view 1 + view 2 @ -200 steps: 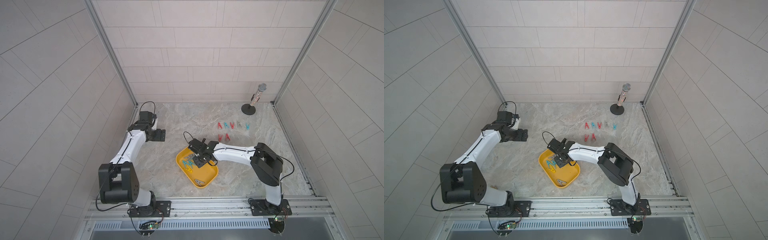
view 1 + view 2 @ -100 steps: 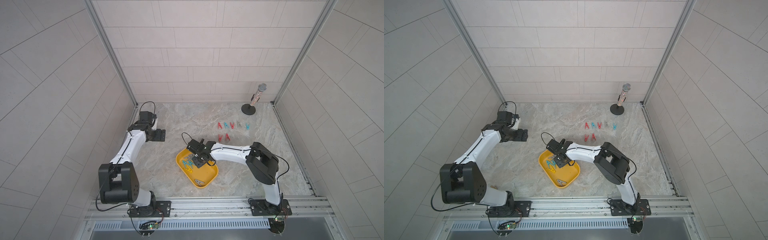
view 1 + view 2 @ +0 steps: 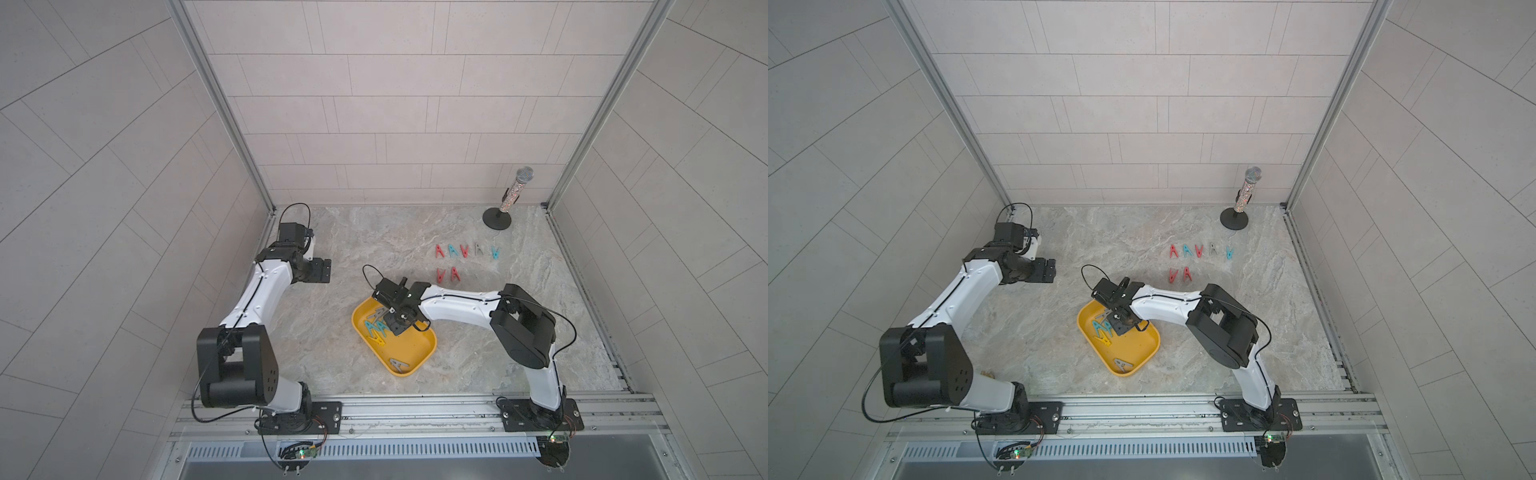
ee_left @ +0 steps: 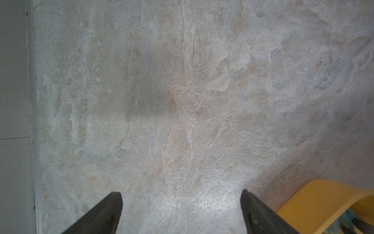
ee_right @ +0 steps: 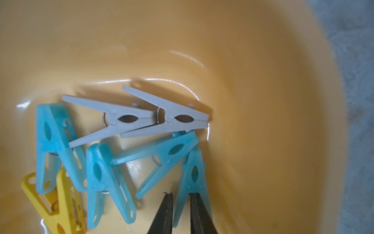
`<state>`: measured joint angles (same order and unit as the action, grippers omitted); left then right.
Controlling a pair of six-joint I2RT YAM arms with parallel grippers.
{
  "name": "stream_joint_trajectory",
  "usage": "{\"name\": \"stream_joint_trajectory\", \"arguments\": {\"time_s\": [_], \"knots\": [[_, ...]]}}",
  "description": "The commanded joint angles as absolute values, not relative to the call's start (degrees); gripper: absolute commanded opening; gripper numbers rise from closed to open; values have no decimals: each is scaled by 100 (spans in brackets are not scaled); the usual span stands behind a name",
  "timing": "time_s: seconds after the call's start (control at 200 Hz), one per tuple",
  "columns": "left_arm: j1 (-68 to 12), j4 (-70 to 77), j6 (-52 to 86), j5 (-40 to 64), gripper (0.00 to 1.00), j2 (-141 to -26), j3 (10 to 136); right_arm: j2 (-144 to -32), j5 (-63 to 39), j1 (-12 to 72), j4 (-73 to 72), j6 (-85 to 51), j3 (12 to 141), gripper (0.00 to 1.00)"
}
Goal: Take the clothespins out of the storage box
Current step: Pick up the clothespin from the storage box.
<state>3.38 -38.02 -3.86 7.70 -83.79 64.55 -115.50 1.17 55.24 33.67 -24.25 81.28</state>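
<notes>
Surface: marble-pattern tabletop (image 3: 324,340), beige-grey, matte. Directly on it: yellow storage box (image 3: 432,347) near the centre, skewed to the table edges, flat on the stone. Seven loose clothespins (image 3: 464,250) lie flat toward the far right, well apart from the box. The far row of five runs red, blue, red, grey, teal; the nearer row is two red, below that row's left end. A microphone stand (image 3: 496,218) with a round black base sits upright in the far right corner.
</notes>
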Motion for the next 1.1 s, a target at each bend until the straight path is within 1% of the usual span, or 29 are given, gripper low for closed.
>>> {"name": "stream_joint_trajectory", "arguments": {"time_s": [0.0, 0.125, 0.27, 0.525, 0.645, 1.096], "knots": [[372, -3865, -381, 769, 99, -8272, 6443, -11536, 184, 5555, 3569, -2469, 7990, 24], [369, -3866, -386, 778, 99, -8271, 6443, -11617, 185, 5555, 3563, -2465, 7998, 26], [371, -3862, -387, 774, 99, -8266, 6447, -11639, 184, 5555, 3538, -2487, 7991, 25], [370, -3863, -387, 769, 99, -8280, 6434, -11416, 220, 5555, 3538, -2523, 7924, 14], [365, -3858, -387, 782, 99, -8289, 6434, -11227, 214, 5563, 3539, -2578, 7845, 13], [375, -3850, -396, 771, 99, -8330, 6429, -10426, 70, 5643, 3422, -2540, 7489, 3]]}}
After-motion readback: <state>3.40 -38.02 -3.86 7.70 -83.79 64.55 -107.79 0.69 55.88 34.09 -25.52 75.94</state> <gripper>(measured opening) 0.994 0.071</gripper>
